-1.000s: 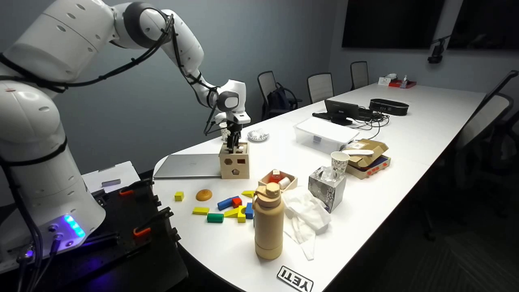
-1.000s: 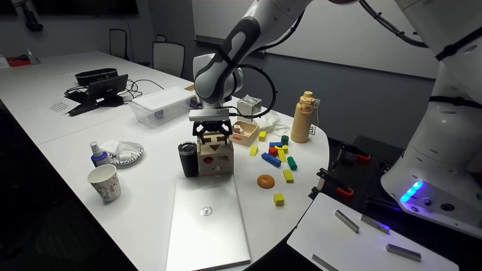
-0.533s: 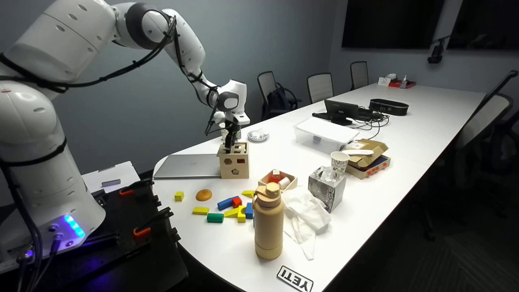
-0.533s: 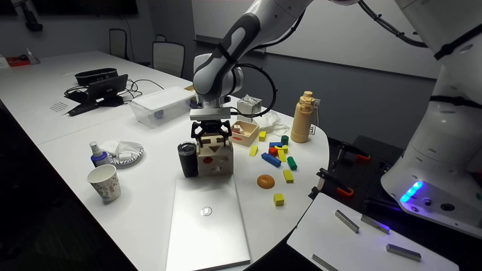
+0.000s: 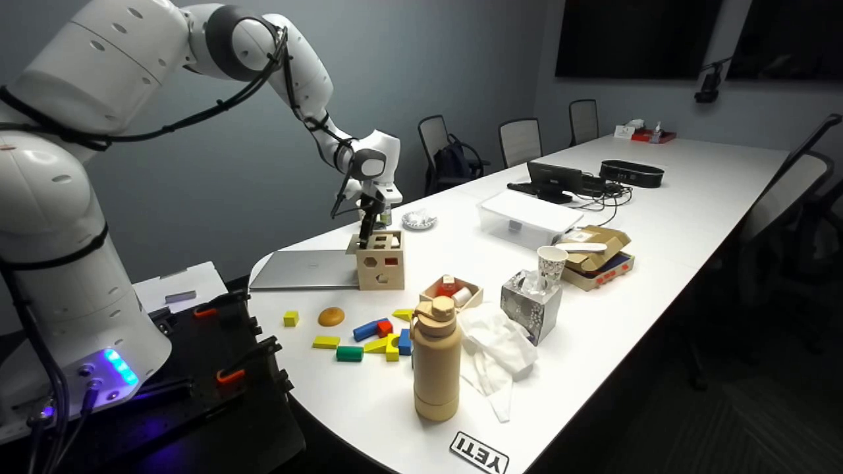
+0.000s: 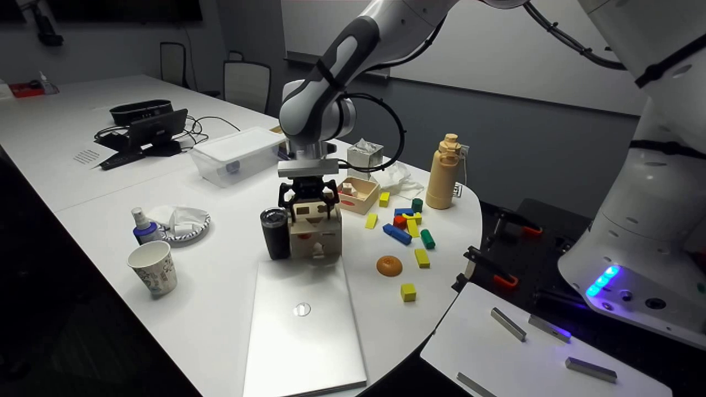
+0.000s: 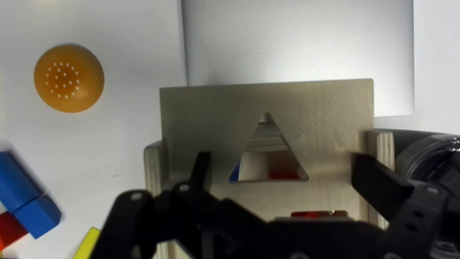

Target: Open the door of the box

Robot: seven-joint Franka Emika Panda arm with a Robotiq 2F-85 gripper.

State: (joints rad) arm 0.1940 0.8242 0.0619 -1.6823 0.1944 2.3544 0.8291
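Two fingers of the black gripper stand wide apart, clasping nothing visible, presumably for sliding the thin wooden panel, which juts from the light-wood cube box near the flat silver laptop.

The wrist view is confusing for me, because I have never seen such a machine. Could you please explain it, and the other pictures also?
The machine is a white robot arm. Both exterior views come from cameras standing outside it. The wrist view comes from a camera on the arm, looking down past its black gripper. The two fingers stand apart above a light-wood box, whose wooden panel, with a triangle cut out, sticks out on the side of the closed silver laptop. On the white table there are also a black tumbler, a tan bottle and coloured blocks. Nothing appears held: the fingers are not closed around anything.
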